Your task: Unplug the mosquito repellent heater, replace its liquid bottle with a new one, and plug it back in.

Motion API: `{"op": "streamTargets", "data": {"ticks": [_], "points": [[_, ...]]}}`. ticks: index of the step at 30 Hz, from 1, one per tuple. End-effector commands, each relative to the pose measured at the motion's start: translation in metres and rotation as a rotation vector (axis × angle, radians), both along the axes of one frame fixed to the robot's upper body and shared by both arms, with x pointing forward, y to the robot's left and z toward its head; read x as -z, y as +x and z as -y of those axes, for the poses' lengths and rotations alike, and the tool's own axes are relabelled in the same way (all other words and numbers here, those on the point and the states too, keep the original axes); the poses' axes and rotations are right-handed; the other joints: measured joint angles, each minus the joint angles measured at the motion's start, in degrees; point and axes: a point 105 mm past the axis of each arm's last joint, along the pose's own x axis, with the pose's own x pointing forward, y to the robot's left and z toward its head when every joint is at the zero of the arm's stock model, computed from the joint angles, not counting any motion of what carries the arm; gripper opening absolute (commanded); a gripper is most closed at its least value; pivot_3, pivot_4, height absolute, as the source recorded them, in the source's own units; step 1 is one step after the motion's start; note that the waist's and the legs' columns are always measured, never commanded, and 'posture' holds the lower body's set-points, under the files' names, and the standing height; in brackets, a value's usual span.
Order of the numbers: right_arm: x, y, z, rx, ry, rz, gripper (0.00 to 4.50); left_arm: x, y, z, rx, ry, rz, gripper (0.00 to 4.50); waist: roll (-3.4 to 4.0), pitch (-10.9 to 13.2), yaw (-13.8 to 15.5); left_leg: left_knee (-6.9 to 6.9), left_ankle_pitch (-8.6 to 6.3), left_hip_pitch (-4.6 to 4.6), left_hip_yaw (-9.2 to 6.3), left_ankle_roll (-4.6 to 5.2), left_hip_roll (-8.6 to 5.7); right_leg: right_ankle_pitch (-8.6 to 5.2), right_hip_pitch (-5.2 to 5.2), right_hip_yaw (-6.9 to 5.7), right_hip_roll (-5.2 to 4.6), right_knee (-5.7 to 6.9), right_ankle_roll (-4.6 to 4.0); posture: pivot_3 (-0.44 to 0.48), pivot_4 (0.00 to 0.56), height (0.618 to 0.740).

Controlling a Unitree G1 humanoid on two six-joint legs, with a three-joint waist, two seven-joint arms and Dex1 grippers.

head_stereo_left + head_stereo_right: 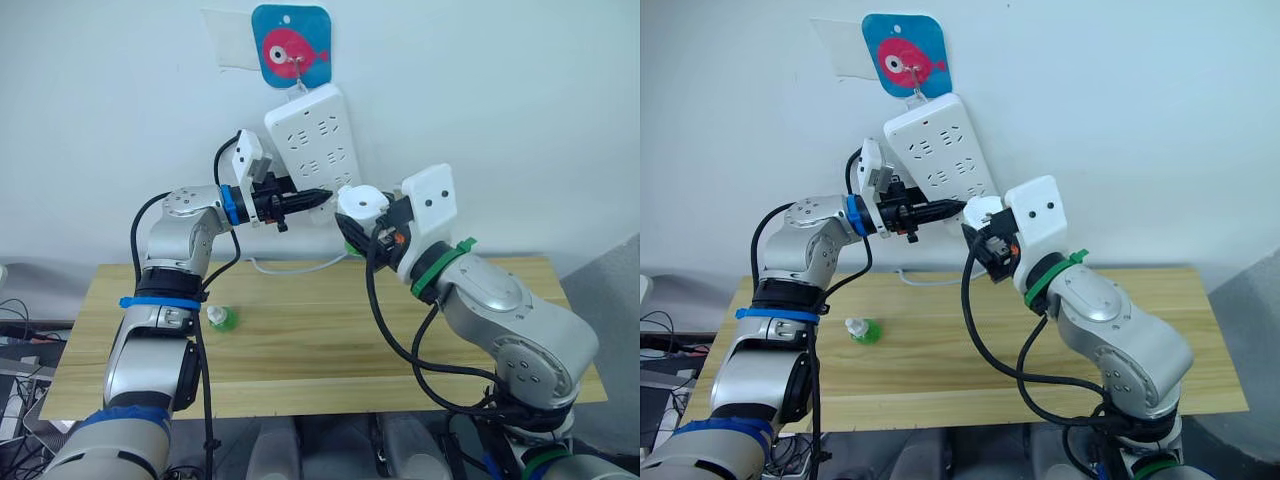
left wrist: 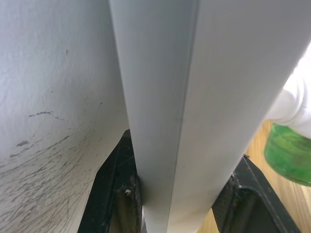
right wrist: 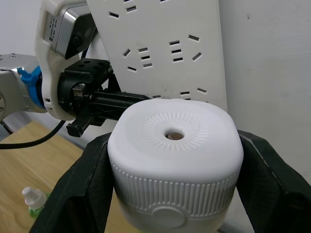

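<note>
Against the wall, the left pincer point(image 1: 318, 197) is clamped on the smooth white power strip point(image 1: 318, 140); the right pincer point(image 3: 175, 189) is clamped on the rounded, ribbed white heater point(image 3: 175, 160), beside the strip, above the wooden bench point(image 1: 320, 340)

— What carried the things?
— A light wooden surface point(image 1: 320, 340), running across the lower middle of the head views, its back edge against the white wall point(image 1: 520, 110).
— And what lay on it?
— A small green bottle with a white cap point(image 1: 221, 319), left of centre, standing upright as far as could be told. A white cable point(image 1: 290, 266) curved along the back edge, near the wall.
— Were the two touching?
— No, they were well apart.
</note>
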Motion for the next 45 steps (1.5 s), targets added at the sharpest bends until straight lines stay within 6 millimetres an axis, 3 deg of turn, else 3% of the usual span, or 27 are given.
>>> {"op": "streamTargets", "data": {"ticks": [1, 3, 6, 11, 15, 19, 23, 27, 31, 36, 45], "points": [[-0.013, -0.007, 0.008, 0.01, 0.034, 0.058, 3.06, 0.01, 0.008, -0.015, -0.089, 0.014, -0.043, 1.33, 0.0, 0.0, -0.04, 0.0, 0.0, 0.0, 0.0, 0.0, 0.0, 0.0, 0.0, 0.0, 0.0, 0.03, 0.0, -0.157, 0.29, 0.74], [-0.013, -0.005, 0.016, 0.036, 0.038, 0.06, 3.06, 0.011, 0.006, -0.018, -0.089, 0.013, -0.046, 2.08, 0.0, 0.0, -0.06, 0.0, 0.0, 0.01, -0.01, 0.0, 0.0, 0.0, -0.01, -0.01, 0.0, 0.03, 0.0, -0.156, 0.29, 0.74], [-0.015, 0.007, 0.048, 0.107, 0.117, 0.052, 3.06, 0.019, -0.001, -0.036, -0.127, 0.022, -0.079, 2.9, 0.01, 0.08, -0.56, -0.04, 0.0, -0.01, 0.03, 0.0, 0.0, 0.0, -0.05, 0.04, 0.01, -0.02, 0.0, -0.158, 0.287, 0.74], [-0.015, 0.019, 0.087, 0.127, 0.321, -0.002, 3.06, 0.056, -0.027, -0.064, -0.191, 0.08, -0.163, 4.43, 0.05, 0.35, -1.21, -0.3, -0.01, -0.11, 0.11, 0.0, 0.05, -0.01, -0.14, 0.04, -0.01, -0.34, 0.0, -0.152, 0.284, 0.74], [-0.006, 0.029, 0.108, 0.157, 0.472, -0.087, 3.06, 0.075, -0.061, -0.063, -0.18, 0.122, -0.174, 4.47, 0.11, 0.43, -1.18, -0.53, 0.02, -0.13, 0.2, -0.05, 0.11, -0.04, -0.23, 0.11, -0.03, -0.36, -0.06, -0.143, 0.276, 0.74], [0.011, 0.037, 0.123, 0.186, 0.79, -0.253, 3.06, 0.058, -0.11, -0.006, -0.033, 0.101, 0.043, 4.47, 0.11, 0.47, -0.7, -0.57, 0.02, -0.13, 0.23, -0.05, 0.18, -0.05, -0.27, 0.16, -0.16, -0.35, -0.09, -0.126, 0.272, 0.74], [0.016, 0.03, 0.118, 0.124, 0.95, -0.357, 3.06, 0.04, -0.127, 0.033, -0.012, 0.004, 0.164, 4.47, 0.11, 0.48, 0.2, -0.29, 0.01, -0.12, 0.23, -0.02, 0.03, -0.04, -0.12, 0.17, -0.22, -0.28, -0.07, -0.125, 0.268, 0.74], [0.008, 0.016, 0.11, 0.042, 1.103, -0.442, 3.06, 0.021, -0.127, 0.07, 0.005, -0.116, 0.262, 4.47, 0.12, 0.49, 0.14, -0.21, 0.0, -0.06, 0.22, 0.0, -0.05, -0.03, -0.04, 0.18, -0.15, -0.28, -0.04, -0.135, 0.27, 0.74], [-0.004, 0.006, 0.1, -0.023, 1.182, -0.499, 3.06, 0.011, -0.111, 0.092, -0.008, -0.179, 0.301, 4.47, 0.11, 0.49, -0.09, -0.2, 0.0, -0.08, 0.23, 0.0, -0.06, -0.04, -0.05, 0.19, -0.09, -0.27, -0.04, -0.151, 0.267, 0.74], [-0.005, -0.008, 0.084, -0.087, 1.129, -0.531, 3.06, 0.006, -0.091, 0.105, -0.044, -0.208, 0.313, 4.47, 0.1, 0.49, -0.76, -0.28, -0.02, -0.1, 0.23, 0.03, -0.02, -0.05, -0.07, 0.17, 0.0, -0.35, -0.03, -0.166, 0.266, 0.74], [-0.008, -0.011, 0.08, -0.096, 1.137, -0.528, 3.06, 0.0, -0.09, 0.116, -0.042, -0.235, 0.347, 4.47, 0.1, 0.49, -1.03, -0.26, -0.02, -0.12, 0.23, 0.03, 0.0, -0.06, -0.08, 0.17, 0.02, -0.34, -0.01, -0.181, 0.266, 0.74]]}}
